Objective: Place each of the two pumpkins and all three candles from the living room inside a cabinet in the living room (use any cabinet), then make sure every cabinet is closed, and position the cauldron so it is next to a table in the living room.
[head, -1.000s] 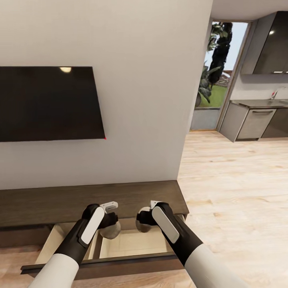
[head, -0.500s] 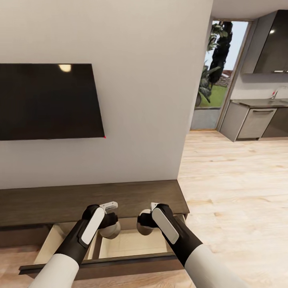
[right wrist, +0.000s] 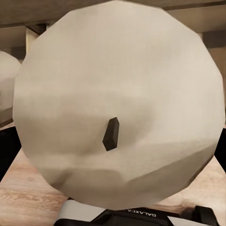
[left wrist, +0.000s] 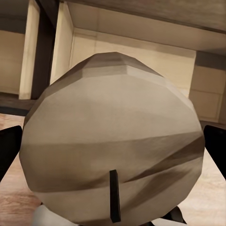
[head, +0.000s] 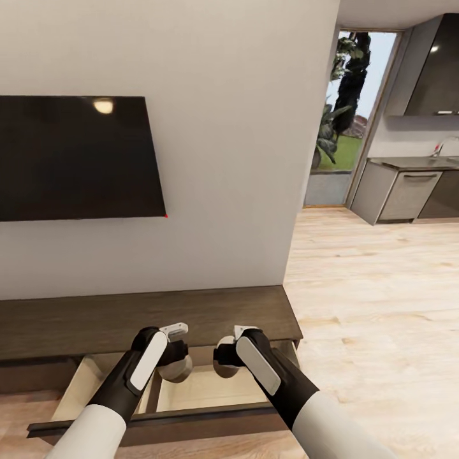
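Left gripper (head: pixel 173 364) clamped on 1 candle (left wrist: pixel 113 141), right gripper (head: pixel 224 358) clamped on another candle (right wrist: pixel 117 103), both above open cabinet (head: pixel 191 315) drawer (head: pixel 204 389).

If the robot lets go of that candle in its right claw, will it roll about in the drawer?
Probably a little. The right gripper holds the candle, a round ball, so it may roll.
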`<state>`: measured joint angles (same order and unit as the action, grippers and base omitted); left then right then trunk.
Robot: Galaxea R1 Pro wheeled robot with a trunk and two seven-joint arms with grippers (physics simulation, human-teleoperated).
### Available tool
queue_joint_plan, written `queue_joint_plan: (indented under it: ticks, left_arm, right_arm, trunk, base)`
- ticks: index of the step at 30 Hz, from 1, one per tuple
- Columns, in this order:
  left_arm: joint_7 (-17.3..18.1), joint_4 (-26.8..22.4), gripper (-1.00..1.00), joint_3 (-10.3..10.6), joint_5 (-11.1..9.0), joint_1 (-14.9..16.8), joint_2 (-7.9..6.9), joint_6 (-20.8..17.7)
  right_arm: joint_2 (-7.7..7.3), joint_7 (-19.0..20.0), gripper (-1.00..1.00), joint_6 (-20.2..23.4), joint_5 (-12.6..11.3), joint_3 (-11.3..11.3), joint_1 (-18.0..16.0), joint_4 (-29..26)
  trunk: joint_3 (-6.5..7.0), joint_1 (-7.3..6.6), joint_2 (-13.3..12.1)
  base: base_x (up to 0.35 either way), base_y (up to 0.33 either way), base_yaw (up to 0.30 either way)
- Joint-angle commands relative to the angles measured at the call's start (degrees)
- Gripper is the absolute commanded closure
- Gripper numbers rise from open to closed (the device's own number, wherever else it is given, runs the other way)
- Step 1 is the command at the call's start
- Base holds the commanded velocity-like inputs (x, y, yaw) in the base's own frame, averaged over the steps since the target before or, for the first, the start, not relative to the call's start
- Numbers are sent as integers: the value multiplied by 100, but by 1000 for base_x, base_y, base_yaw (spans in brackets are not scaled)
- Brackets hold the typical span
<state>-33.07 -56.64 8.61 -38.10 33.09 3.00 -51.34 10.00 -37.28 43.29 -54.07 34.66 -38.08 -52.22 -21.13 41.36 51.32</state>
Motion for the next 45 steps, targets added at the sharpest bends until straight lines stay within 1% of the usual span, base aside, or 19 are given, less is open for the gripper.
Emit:
queue_joint_plan:
  ticks: [1,14,20,22,25,30,38,41,45]
  left_arm:
    - [-59,-6,100,7,-57,4,-1,-7]
    - [-59,-5,100,0,-57,5,-1,-7]
    - [-59,-5,100,35,-57,4,5,-7]
    - [-59,-5,100,40,-57,4,37,5]
    - [-59,-5,100,46,-45,4,87,121]
    - [-59,-5,100,52,-40,4,103,190]
    - [-59,-5,100,53,-40,4,104,200]
    - [-59,-5,100,53,-40,4,104,203]
    - [-59,-5,100,53,-33,4,104,237]
  right_arm:
    - [0,-53,100,3,-56,10,-6,-6]
    - [0,-45,100,-9,-60,5,-6,-61]
    - [0,-43,100,-28,-60,5,-6,-68]
    - [0,-43,100,-40,-60,9,-6,-79]
    - [0,-43,100,-50,-47,8,-6,-82]
    - [0,-51,100,-66,23,6,-6,-26]
    - [0,-166,100,-84,50,5,-6,8]
    - [0,-202,100,-190,47,5,-6,16]
    - [0,-368,100,-337,173,5,-6,17]
  trunk:
    - [-26,23,47]
    - [-259,309,569]
    - [-367,441,810]
    - [-403,485,890]
    - [-457,551,1010]
    - [-546,660,1211]
    - [-690,836,1531]
    - [-744,902,1652]
    - [-816,990,1812]
  base:
    - [0,0,0]
    - [0,0,0]
    - [0,0,0]
    - [0,0,0]
    - [0,0,0]
    - [0,0,0]
    - [0,0,0]
    - [0,0,0]
    - [0,0,0]
